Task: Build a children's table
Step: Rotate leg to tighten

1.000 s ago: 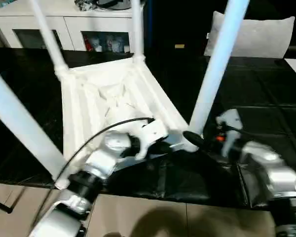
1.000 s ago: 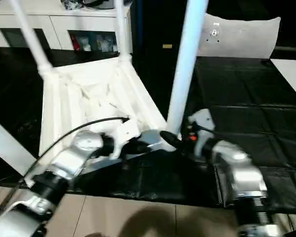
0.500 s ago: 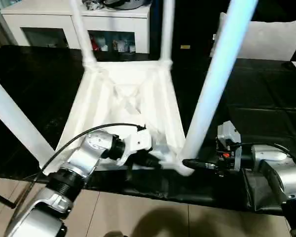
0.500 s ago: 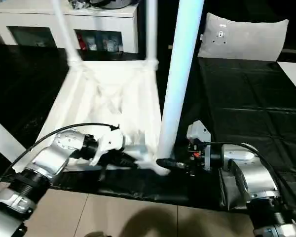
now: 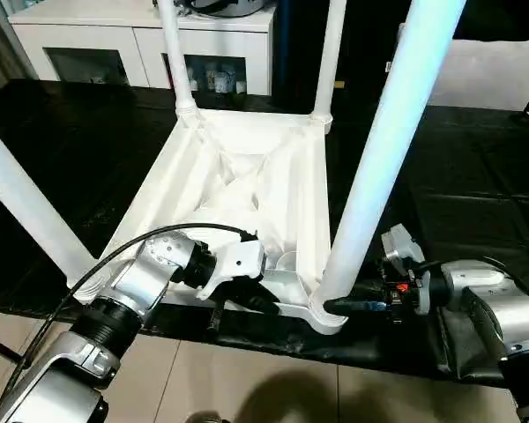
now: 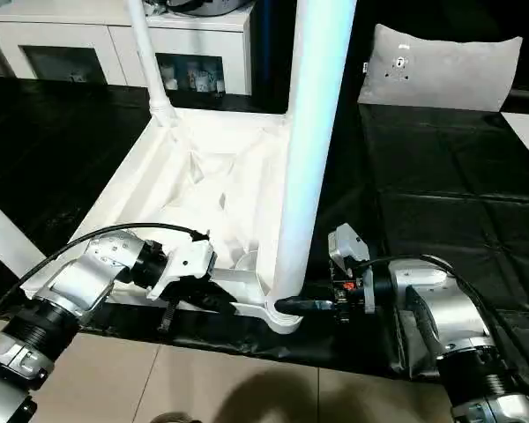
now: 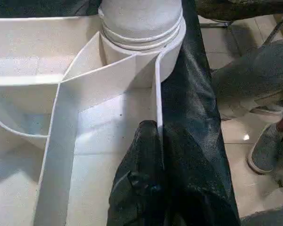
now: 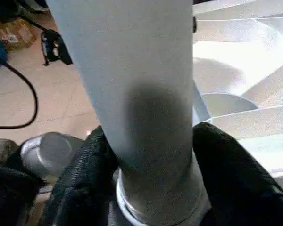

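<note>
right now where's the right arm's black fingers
In the head views, the right gripper is at the near right corner of the upturned white plastic table, its black fingers either side of the long white tubular leg, just above the socket.

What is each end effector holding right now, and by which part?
Left end effector: pinches the tabletop's near rim wall. Right end effector: fingers either side of the near-right leg's base.
</note>
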Controlling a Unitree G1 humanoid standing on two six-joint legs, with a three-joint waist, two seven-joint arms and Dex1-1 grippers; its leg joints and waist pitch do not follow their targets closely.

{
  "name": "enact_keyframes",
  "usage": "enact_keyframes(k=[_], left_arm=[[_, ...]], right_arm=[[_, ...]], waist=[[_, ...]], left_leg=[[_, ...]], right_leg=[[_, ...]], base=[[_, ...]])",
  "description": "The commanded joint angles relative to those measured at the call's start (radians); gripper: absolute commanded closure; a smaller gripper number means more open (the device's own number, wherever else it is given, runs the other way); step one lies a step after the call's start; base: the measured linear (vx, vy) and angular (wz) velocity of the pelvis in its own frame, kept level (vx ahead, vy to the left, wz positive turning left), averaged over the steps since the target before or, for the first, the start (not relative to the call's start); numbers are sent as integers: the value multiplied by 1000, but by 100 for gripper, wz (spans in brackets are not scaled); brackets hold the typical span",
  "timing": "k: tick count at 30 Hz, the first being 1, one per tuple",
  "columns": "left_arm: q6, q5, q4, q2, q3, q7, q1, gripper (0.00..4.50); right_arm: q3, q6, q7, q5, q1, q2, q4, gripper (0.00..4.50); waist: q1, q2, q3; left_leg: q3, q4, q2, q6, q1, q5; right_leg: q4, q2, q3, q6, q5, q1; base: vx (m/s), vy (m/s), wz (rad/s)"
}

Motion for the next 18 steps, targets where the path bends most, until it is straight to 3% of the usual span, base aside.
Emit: enact_keyframes(k=[1,6,9,12,14,16,18], left_arm=[[-14,-1,-11,-3,-29,-53,-17,450],[18,-20,-10,-15,-7,-23,-9,450],[70,-31,4,-75,41,103,-8,450],[116,-25,10,-117,60,192,-11,450],[188,-17,4,-186,78,309,-11,450],[226,-14,1,-220,85,358,-13,450],[248,-10,3,-245,93,393,-17,450]], right_arm=[[-2,14,12,22,-6,-12,-18,220],[-12,58,1,47,11,2,-51,247],[-36,90,-134,46,24,66,-68,249],[-45,101,-288,-7,8,124,-41,250],[-75,138,-501,-55,-19,218,-9,251],[-89,147,-582,-67,-30,260,3,252],[-94,154,-631,-79,-34,285,7,252]], waist=[[-5,-15,-64],[-4,-14,-63],[-3,-14,-62],[-9,-16,-57],[-26,-19,-54],[-47,-22,-53],[-63,-22,-53]], left_leg=[[-2,-62,36,81,-2,-128],[-2,-62,35,74,-2,-132],[-2,-62,35,68,-2,-132],[-3,-68,31,45,-1,-161],[-7,-74,25,20,-5,-180],[-9,-75,19,6,-7,-193],[-8,-72,17,15,-8,-179]], right_leg=[[-61,-63,42,-215,-187,58],[-62,-63,42,-207,-205,57],[-66,-64,42,-198,-227,57],[-77,-65,40,-162,-330,55],[-85,-65,36,-129,-402,57],[-90,-64,33,-106,-451,58],[-95,-63,36,-99,-451,57]], base=[[0,0,0],[0,0,0],[0,0,0],[0,0,0],[0,0,0],[0,0,0],[0,0,0]])
